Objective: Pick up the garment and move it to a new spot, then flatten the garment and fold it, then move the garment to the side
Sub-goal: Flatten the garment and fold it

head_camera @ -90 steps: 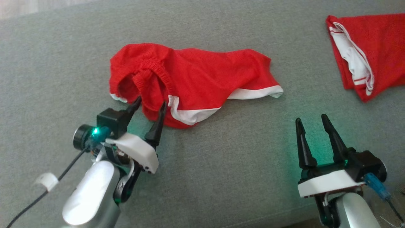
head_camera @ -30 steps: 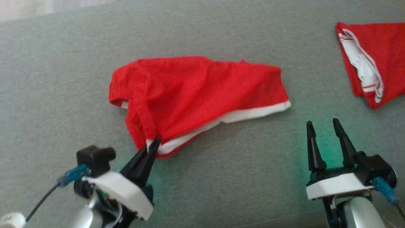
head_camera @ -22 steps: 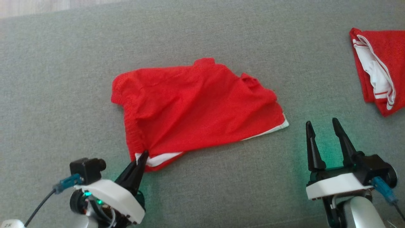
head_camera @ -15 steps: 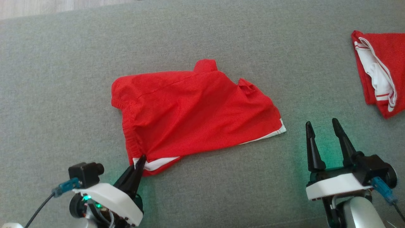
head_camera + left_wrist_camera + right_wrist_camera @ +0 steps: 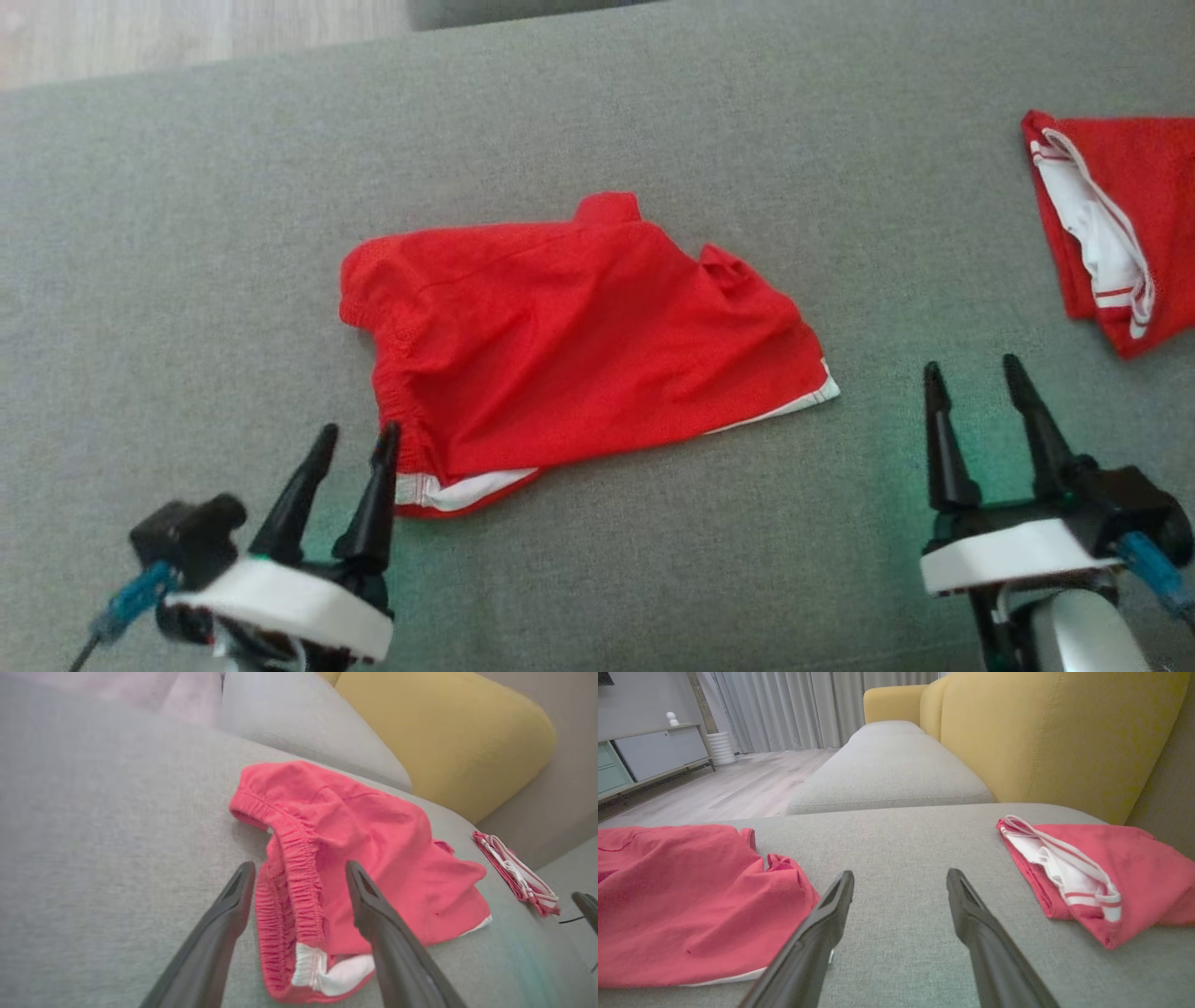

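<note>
The red shorts (image 5: pixel 579 336) lie spread in the middle of the head view on the grey sofa seat (image 5: pixel 187 233), mostly flat but with wrinkles. Their long axis goes from the left of the frame to the right and is roughly level. The elastic waistband (image 5: pixel 397 401) is at the left end. The white-trimmed leg hem (image 5: pixel 822 392) is at the right end.

The left claw (image 5: pixel 359 431) is in the lower left of the frame, just beside the lower waistband corner. Its fingers are apart and hold nothing. In the left wrist view the gathered waistband lies straight ahead, between the two fingers.

The right claw (image 5: pixel 971 366) stands in the lower right, also open and empty. It is well apart from the hem corner, which lies to its upper left.

I judge that flattening comes next. The left claw is the nearer one and faces the waistband end, while the right claw must reach toward the hem.

A second red garment (image 5: pixel 1120 215) lies in the upper right of the frame, well apart from the shorts.
</note>
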{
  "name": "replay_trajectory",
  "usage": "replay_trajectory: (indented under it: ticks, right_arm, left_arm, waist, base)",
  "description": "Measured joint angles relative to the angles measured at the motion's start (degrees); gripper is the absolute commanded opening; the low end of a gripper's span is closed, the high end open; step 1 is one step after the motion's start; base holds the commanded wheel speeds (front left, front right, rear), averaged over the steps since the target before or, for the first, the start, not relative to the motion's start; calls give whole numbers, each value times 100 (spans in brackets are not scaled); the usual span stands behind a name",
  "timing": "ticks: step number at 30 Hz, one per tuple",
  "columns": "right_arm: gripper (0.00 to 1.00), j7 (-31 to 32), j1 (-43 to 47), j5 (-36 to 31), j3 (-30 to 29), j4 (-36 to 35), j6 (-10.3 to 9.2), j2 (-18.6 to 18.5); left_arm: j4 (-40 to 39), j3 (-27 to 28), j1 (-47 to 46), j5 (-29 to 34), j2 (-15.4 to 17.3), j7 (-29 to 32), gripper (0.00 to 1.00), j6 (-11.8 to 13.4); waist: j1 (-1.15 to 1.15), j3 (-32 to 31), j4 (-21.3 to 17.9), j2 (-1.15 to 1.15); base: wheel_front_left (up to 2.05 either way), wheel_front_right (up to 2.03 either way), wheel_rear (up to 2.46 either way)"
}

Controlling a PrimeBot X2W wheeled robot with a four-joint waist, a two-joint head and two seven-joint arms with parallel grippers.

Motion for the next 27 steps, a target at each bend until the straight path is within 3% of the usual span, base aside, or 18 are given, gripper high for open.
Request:
replay_trajectory:
  ticks: [7, 13, 21, 27]
  right_arm:
    - [100, 0, 60, -1, -216, -281, 0, 0]
    - [100, 0, 215, 0, -376, -348, 0, 0]
    - [100, 0, 215, 0, -400, -100, 0, 1]
    - [100, 0, 215, 53, -41, 205, 0, 0]
  left_arm:
    - [426, 54, 246, 687, -165, -1214, 100, 244]
    - [1109, 229, 364, 1279, -286, -1635, 100, 333]
    - [1014, 1121, 369, 2096, -880, -1652, 100, -172]
    - [1283, 1371, 371, 2405, -1185, -1652, 100, -515]
  waist:
    - [0, -342, 64, 0]
    - [-1, -597, 166, 0]
    - [0, -667, 378, 0]
    - [0, -711, 463, 0]
  base:
    - [0, 0, 0]
    - [0, 0, 0]
    - [0, 0, 0]
    - [0, 0, 0]
